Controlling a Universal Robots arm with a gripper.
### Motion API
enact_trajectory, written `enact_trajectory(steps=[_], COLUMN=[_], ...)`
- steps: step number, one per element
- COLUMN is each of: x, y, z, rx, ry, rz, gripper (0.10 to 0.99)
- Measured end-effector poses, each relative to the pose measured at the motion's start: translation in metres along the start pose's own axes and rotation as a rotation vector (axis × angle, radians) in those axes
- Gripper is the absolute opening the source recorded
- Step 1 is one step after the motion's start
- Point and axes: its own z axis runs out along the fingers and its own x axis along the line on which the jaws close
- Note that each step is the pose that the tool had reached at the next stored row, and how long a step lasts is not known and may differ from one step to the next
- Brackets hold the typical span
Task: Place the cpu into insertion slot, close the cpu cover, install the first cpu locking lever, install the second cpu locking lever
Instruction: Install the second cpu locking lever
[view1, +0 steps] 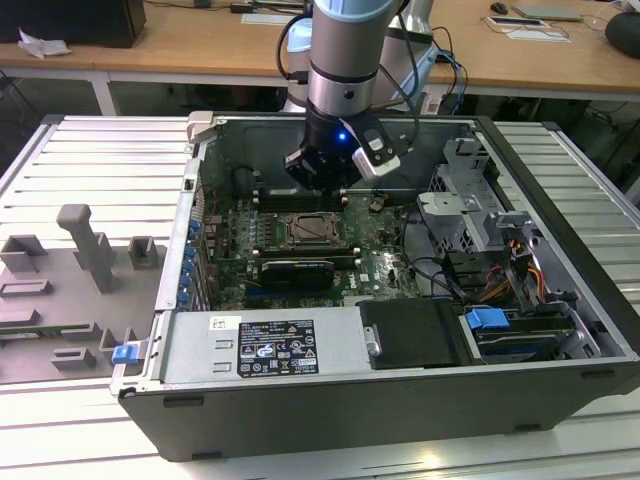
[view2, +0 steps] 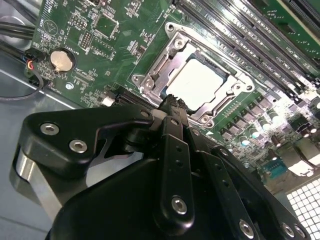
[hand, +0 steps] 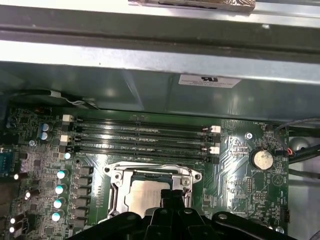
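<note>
Wooden desks are running along the back of the exterior view, and a ribbed grey metal workbench (view1: 90, 160) is carrying an open dark grey computer case (view1: 400, 420) lying on its side, with a grey plastic fixture block (view1: 85, 245) sitting on the exterior view's left. Inside the case, the silver robot arm is reaching down so that its black gripper (view1: 325, 178) is hanging just above the green motherboard (view1: 225, 240), directly over the square insertion slot with a silver metal rim (view1: 303, 232). In the second wrist view, the small flat square cpu with a pale silvery metal top (view2: 200, 80) is lying inside the insertion slot (view2: 150, 82), and the thin silver metal cpu cover frame (view2: 165, 55) is sitting flat around it, its window showing the chip. The gripper (view2: 172, 102) is hovering close over the near edge of the socket, its fingertips appearing pressed together with nothing between them. A round silver coin battery (view2: 62, 61) is resting on the board well apart from the socket. In the first wrist view, the cpu (hand: 145, 195) is showing within the cover frame (hand: 116, 175), beside long black memory slots (hand: 140, 135), with the gripper (hand: 172, 196) just over the socket's edge.
</note>
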Motion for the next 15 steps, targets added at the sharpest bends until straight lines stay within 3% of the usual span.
enact_trajectory(steps=[15], x=[0.0009], y=[-0.0137], z=[-0.0015], rx=[0.0], ry=[0.0], rz=[0.0], gripper=[0.106])
